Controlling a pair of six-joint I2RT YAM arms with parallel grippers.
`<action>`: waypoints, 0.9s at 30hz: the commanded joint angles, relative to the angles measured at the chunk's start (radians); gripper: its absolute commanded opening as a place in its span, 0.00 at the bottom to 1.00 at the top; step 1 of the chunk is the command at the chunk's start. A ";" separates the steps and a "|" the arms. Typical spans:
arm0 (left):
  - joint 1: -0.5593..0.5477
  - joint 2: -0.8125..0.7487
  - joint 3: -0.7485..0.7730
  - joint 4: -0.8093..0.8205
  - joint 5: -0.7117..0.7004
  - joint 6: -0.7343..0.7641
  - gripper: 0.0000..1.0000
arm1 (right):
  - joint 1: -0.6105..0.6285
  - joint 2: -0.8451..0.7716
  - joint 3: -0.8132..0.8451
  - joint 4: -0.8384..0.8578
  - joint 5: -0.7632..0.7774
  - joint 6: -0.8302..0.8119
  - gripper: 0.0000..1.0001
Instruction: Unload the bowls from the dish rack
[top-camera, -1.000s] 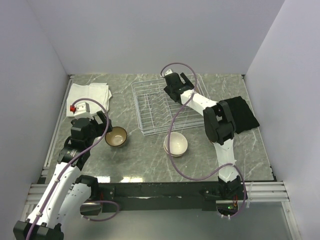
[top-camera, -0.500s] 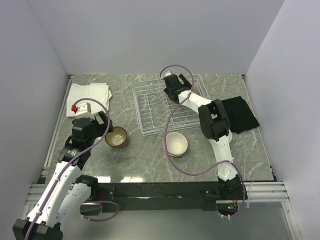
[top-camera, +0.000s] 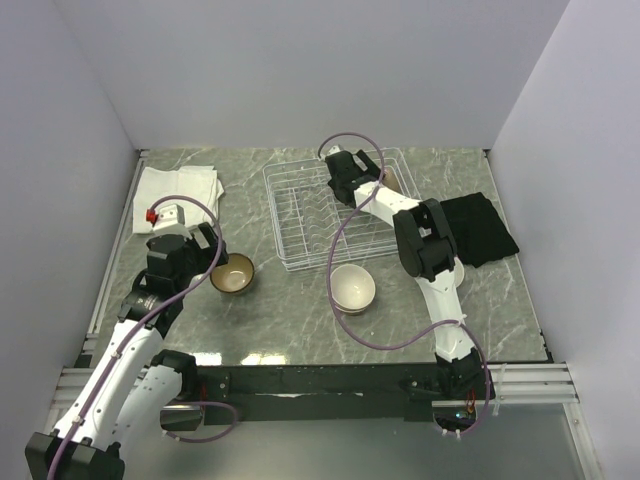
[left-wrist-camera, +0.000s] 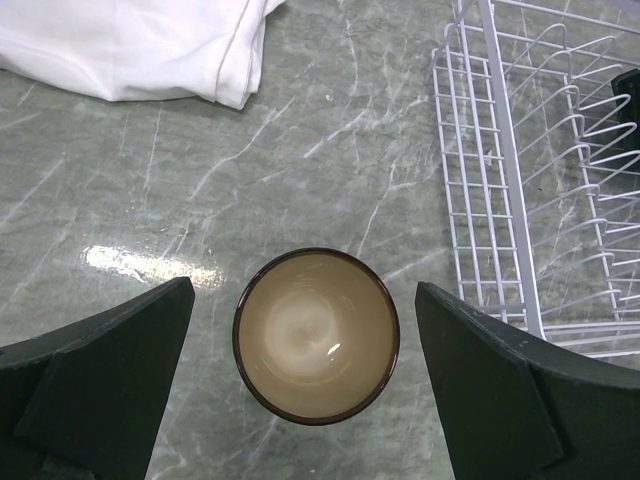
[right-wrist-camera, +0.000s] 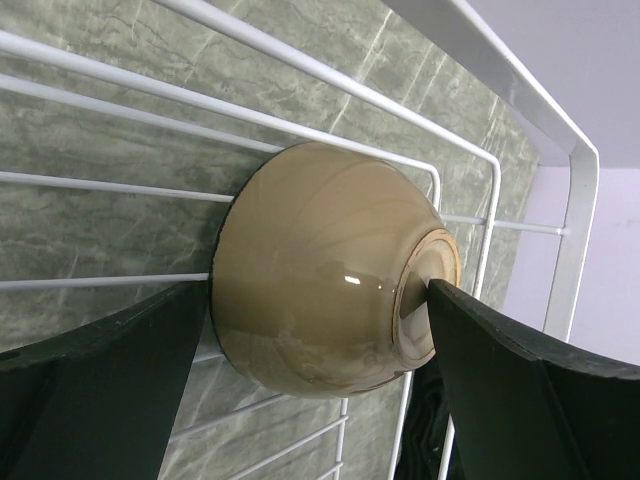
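Observation:
The white wire dish rack (top-camera: 300, 215) stands at the back centre. One tan bowl (right-wrist-camera: 320, 270) lies on its side inside the dish rack (right-wrist-camera: 330, 85). My right gripper (right-wrist-camera: 318, 300) is open and straddles it, one finger by the rim and the other at the foot ring. In the top view this gripper (top-camera: 346, 178) is over the rack's far right part. A dark-rimmed bowl (left-wrist-camera: 317, 335) with a cream inside stands upright on the table (top-camera: 232, 272). My left gripper (left-wrist-camera: 303, 300) hangs open above it, not touching. A cream-white bowl (top-camera: 352, 288) stands in front of the rack.
A folded white cloth (top-camera: 180, 187) lies at the back left and shows in the left wrist view as well (left-wrist-camera: 130, 45). A black cloth (top-camera: 482, 228) lies right of the rack. The rack's side (left-wrist-camera: 500, 150) is close to the right of my left gripper. Walls enclose the table.
My right gripper has moved a little further into the rack, so its fingers now sit around the tan bowl. The left arm has barely moved.

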 joint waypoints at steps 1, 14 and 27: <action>-0.004 0.000 0.008 0.016 -0.017 0.014 0.99 | -0.018 0.006 -0.025 -0.023 -0.020 0.046 0.96; -0.004 -0.019 0.005 0.017 -0.026 0.013 0.99 | -0.011 -0.141 -0.054 0.014 0.004 0.043 0.60; -0.004 -0.029 0.002 0.025 -0.020 0.013 0.99 | 0.002 -0.301 -0.183 0.009 -0.061 0.158 0.36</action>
